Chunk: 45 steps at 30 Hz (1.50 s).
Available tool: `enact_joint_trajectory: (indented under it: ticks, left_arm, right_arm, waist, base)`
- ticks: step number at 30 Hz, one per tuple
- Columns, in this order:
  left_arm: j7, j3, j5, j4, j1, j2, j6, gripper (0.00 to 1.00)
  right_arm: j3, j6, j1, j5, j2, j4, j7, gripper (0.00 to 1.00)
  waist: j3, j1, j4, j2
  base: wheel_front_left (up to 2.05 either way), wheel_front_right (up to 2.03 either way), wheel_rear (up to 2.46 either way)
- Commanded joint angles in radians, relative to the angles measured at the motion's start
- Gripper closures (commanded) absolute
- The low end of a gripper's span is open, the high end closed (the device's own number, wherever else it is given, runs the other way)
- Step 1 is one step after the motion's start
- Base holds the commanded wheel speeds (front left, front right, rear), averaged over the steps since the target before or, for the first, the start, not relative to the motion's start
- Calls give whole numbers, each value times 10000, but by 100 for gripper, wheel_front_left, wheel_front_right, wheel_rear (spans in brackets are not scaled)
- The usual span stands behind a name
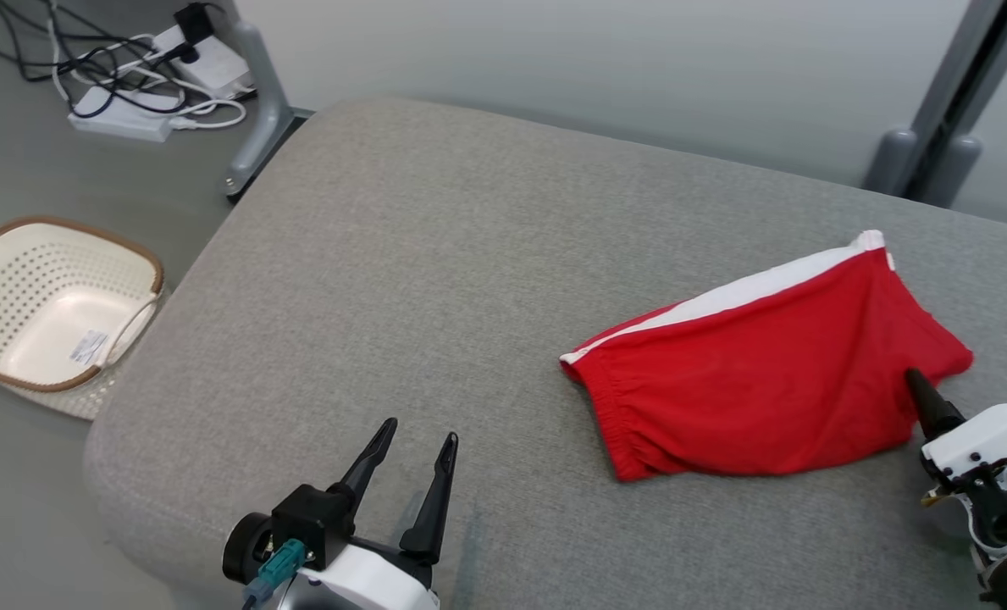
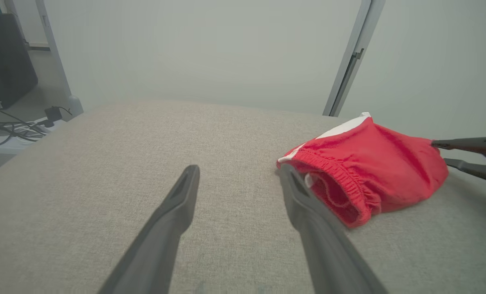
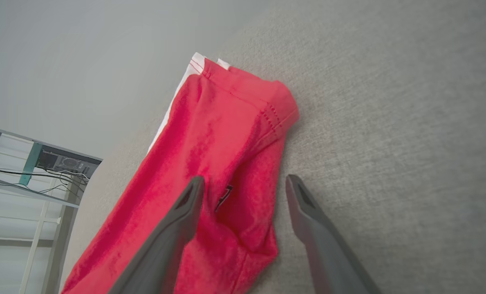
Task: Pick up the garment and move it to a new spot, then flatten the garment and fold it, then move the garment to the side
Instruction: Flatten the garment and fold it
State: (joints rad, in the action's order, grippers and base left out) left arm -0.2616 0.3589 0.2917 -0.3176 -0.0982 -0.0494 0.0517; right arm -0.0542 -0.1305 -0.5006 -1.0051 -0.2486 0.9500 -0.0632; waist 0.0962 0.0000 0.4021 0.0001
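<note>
You have a wide bare stretch of the grey padded bench [image 1: 401,254] to work on: its left half and middle carry nothing, its left side and near-left corner round off toward the floor, and its far edge runs close along the pale wall. The red shorts [image 1: 766,364] lie on the right half, with one corner close to the far edge. The elastic waistband faces your left gripper [image 1: 418,436] and a white stripe runs along the far side. That left gripper hangs low over the bench near the front edge with its fingers spread and nothing between them; in its wrist view the right-hand finger sits just beside the waistband opening. Your right gripper [image 3: 243,179] is also spread wide and grips nothing. It straddles the leg-hem end of the shorts, one finger over red cloth and the other over bare bench, and you cannot tell whether either finger touches the fabric. On the floor to the left stands a cream perforated basket [image 1: 20,288] with a brown rim, holding a white label on its bottom, and its left side is cut off. Beyond it lie power strips [image 1: 122,119] and tangled cables. In the head view one right finger is hidden. A small dark mark on the shorts is too blurred to read.
</note>
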Motion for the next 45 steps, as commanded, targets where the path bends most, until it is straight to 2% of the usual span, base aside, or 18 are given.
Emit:
enact_joint_trajectory:
  ticks: [1,8,13,14,15,16,27,37,45]
  left_arm:
    - [-41,5,-18,0,-180,-34,-19,0]
    - [-39,168,148,112,-308,-35,-112,0]
    - [-39,244,293,157,-441,-38,-161,0]
    - [-39,255,309,157,-476,-38,-168,0]
    - [-39,266,348,161,-524,-37,-174,0]
    - [-41,274,373,162,-563,-37,-173,0]
    - [-39,211,359,32,-444,-38,-168,0]
    - [-41,180,311,-30,-310,-40,-136,0]
    - [-39,87,322,-38,-43,-36,-203,0]
  right_arm:
    - [35,-3,-131,-81,-106,91,-56,0]
    - [56,-1,-927,-175,-417,1333,-262,0]
    - [-197,-1,-1369,-27,-460,1783,-373,0]
    - [-255,-1,-1429,-3,-473,1826,-342,9]
    - [-314,0,-1481,26,-478,1842,-300,68]
    - [-376,0,-1513,68,-505,1855,-212,100]
    - [-566,-1,-1219,-151,-443,1770,820,100]
    - [-334,-1,-475,-640,-263,1846,1877,100]
    - [259,0,316,-1383,337,2017,2629,100]
  waist:
    - [105,0,209,-1]
    - [449,0,613,-1]
    - [652,0,692,-1]
    - [678,0,697,-1]
    - [697,0,699,-1]
    - [709,0,696,-1]
    - [477,0,291,-1]
    - [62,0,-246,-1]
    - [-343,0,-847,-1]
  base:
    - [0,0,0]
    - [0,0,0]
    - [0,0,0]
    - [0,0,0]
    - [0,0,0]
    - [0,0,0]
    - [0,0,0]
    - [0,0,0]
    - [0,0,0]
